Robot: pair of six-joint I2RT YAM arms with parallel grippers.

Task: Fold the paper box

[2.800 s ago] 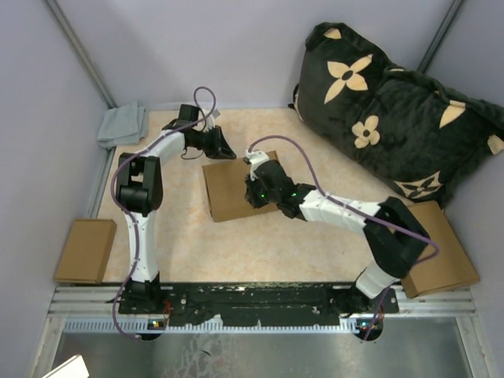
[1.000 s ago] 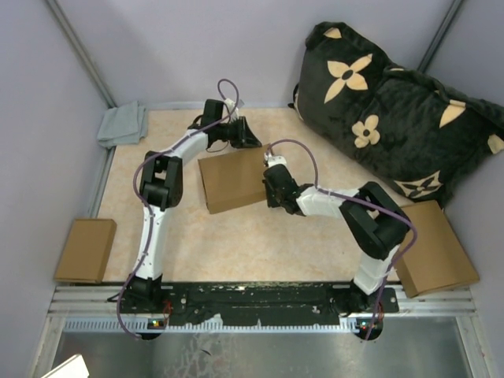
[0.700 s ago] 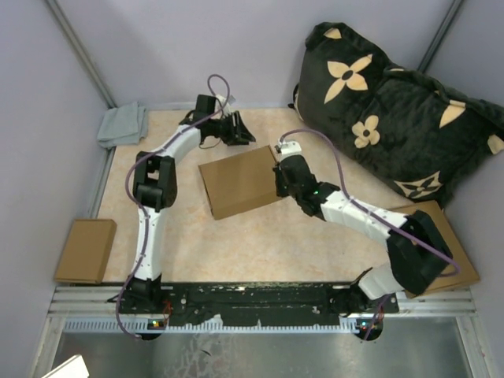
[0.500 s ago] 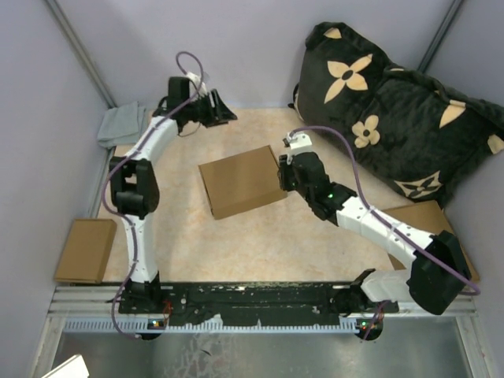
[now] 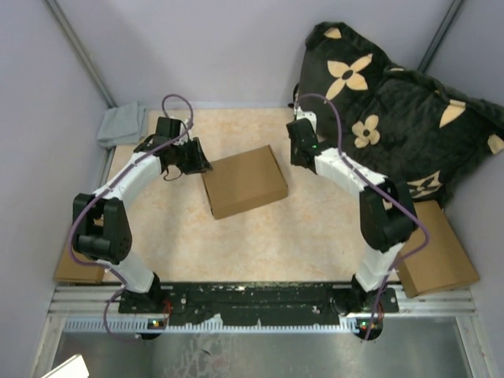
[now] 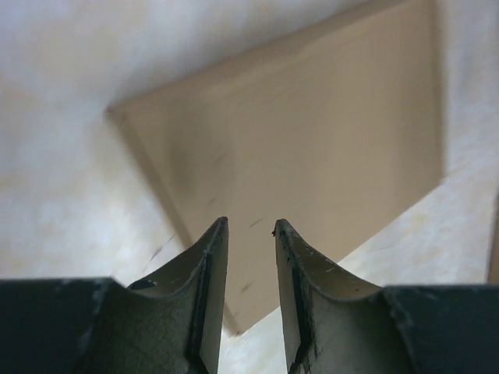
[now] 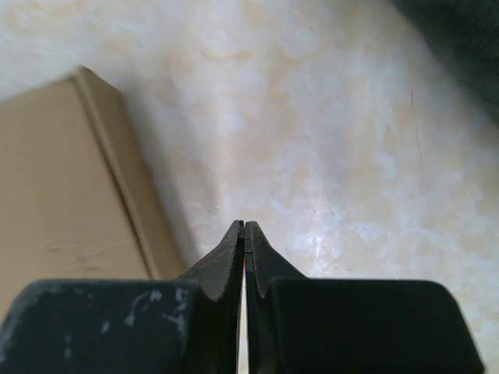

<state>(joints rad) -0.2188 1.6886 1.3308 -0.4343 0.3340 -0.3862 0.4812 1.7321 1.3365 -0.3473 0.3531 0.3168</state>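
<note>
Overhead, we list first the box (image 5: 244, 181): closed, brown, lying flat near the middle of the table (image 5: 236, 252), turned slightly askew to the table's edges. The left gripper (image 5: 197, 162) sits just beside the box's left far corner; we cannot tell from here whether it touches. The right gripper (image 5: 298, 154) is near the box's right far corner, with bare table showing between them. Also entered: a grey cloth (image 5: 122, 124) at the far left corner, a black cushion (image 5: 394, 102) with tan flowers filling the far right, a second box (image 5: 441, 252) at the right edge partly behind the right arm, and a third box (image 5: 69, 266) at the left edge, mostly hidden by the left arm. From the left wrist, we record the left gripper (image 6: 249, 226) with its fingers (image 6: 209, 265) slightly parted, a narrow gap between them and nothing in it; the box (image 6: 312, 148) fills most of the view beyond, its top flat and its near-left edge in shadow. From the right wrist, we record the right gripper (image 7: 244, 226) with its fingers pressed together, gripping nothing; the box (image 7: 54, 210) lies to the left of the tips, clear of them, the table (image 7: 327, 156) lies ahead, and a dark edge of the cushion (image 7: 464, 39) shows at the upper right corner.
</note>
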